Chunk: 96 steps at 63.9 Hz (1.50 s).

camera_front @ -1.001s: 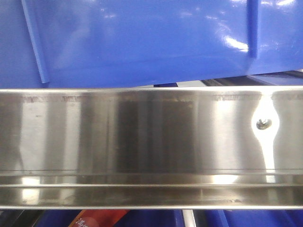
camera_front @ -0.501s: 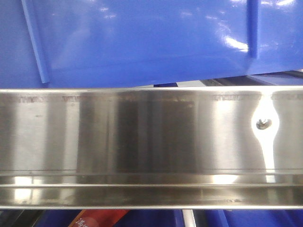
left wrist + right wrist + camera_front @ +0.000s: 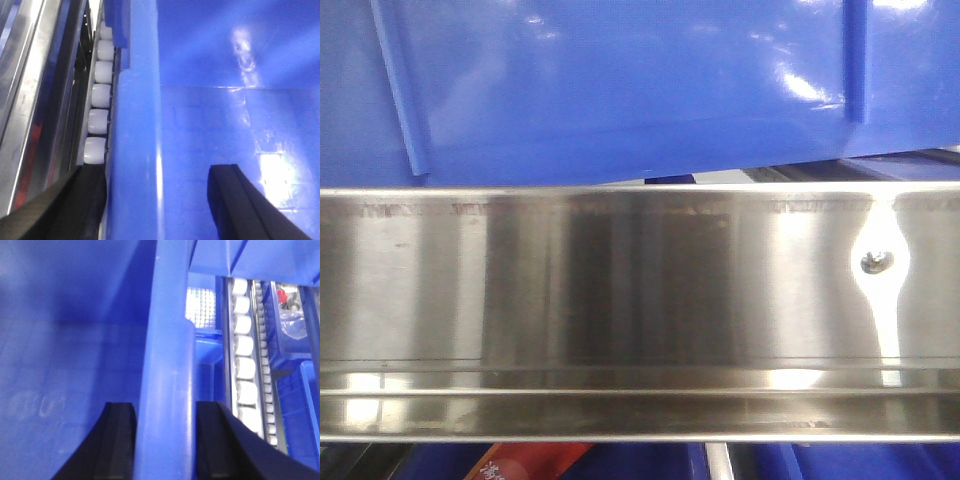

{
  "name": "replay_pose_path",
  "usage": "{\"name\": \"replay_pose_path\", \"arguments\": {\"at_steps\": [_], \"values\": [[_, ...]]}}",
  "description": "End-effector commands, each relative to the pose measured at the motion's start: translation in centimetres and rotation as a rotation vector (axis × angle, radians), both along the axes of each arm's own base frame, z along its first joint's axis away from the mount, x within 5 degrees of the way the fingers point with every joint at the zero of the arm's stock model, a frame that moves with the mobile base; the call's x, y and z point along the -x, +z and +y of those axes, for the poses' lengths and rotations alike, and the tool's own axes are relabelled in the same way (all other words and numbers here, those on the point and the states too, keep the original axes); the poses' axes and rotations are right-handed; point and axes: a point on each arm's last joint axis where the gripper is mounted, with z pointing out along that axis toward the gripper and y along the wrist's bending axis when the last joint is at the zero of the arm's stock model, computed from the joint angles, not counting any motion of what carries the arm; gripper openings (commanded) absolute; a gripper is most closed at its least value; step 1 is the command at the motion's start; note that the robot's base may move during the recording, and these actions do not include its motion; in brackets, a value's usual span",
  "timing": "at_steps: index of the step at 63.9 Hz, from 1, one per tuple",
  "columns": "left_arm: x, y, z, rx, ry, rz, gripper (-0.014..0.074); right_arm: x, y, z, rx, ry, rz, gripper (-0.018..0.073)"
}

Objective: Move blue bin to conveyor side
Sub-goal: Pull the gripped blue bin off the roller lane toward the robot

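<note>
The blue bin (image 3: 620, 90) fills the top of the front view, its wall tilted with the right end higher. My left gripper (image 3: 157, 170) straddles the bin's thick rim (image 3: 140, 125). The outer finger (image 3: 85, 195) is by the rim's outside and the inner finger (image 3: 235, 200) stands apart from the rim inside the bin. My right gripper (image 3: 165, 407) is shut on the opposite rim (image 3: 167, 340), with one finger on each side pressing it. The conveyor belt is not clearly in view.
A shiny steel rail (image 3: 620, 300) with a screw (image 3: 873, 262) crosses the front view below the bin. Rows of white rollers run beside the bin (image 3: 99, 95) (image 3: 245, 350). Other blue bins, one holding a bagged red part (image 3: 287, 305), lie to the right.
The bin's wall has shifted slightly to the right in the front view. The steel rail has not moved.
</note>
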Motion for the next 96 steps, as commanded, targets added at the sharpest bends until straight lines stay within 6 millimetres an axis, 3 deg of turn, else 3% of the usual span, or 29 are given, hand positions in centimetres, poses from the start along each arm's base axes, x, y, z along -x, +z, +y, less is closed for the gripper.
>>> {"name": "replay_pose_path", "arguments": {"at_steps": [1,21,49,57,69,86,96], "values": [[-0.4,-0.2,-0.3,0.009,-0.002,0.006,0.0346,-0.2,-0.5,-0.1,0.008,0.005,0.021,-0.0081],[-0.6,-0.4,-0.3,0.010,-0.002,0.003,0.0345,-0.2,-0.5,-0.1,0.008,0.005,0.021,-0.0081],[-0.6,-0.4,-0.3,0.013,0.002,0.004,0.0242,-0.2,-0.5,-0.1,0.008,0.005,0.021,-0.0081],[-0.6,-0.4,-0.3,0.013,0.002,0.004,0.0185,-0.2,-0.5,-0.1,0.008,0.005,0.021,-0.0081],[-0.6,-0.4,-0.4,0.023,0.001,0.005,-0.0032,-0.2,-0.5,-0.1,0.008,0.005,0.021,-0.0081],[-0.6,-0.2,-0.4,0.024,0.001,-0.006,-0.0018,0.0,-0.2,-0.1,0.006,0.005,0.014,-0.0081],[-0.3,1.6,-0.4,0.032,-0.002,-0.038,-0.0018,1.1,1.0,-0.4,-0.003,0.005,-0.023,-0.0081]]}}
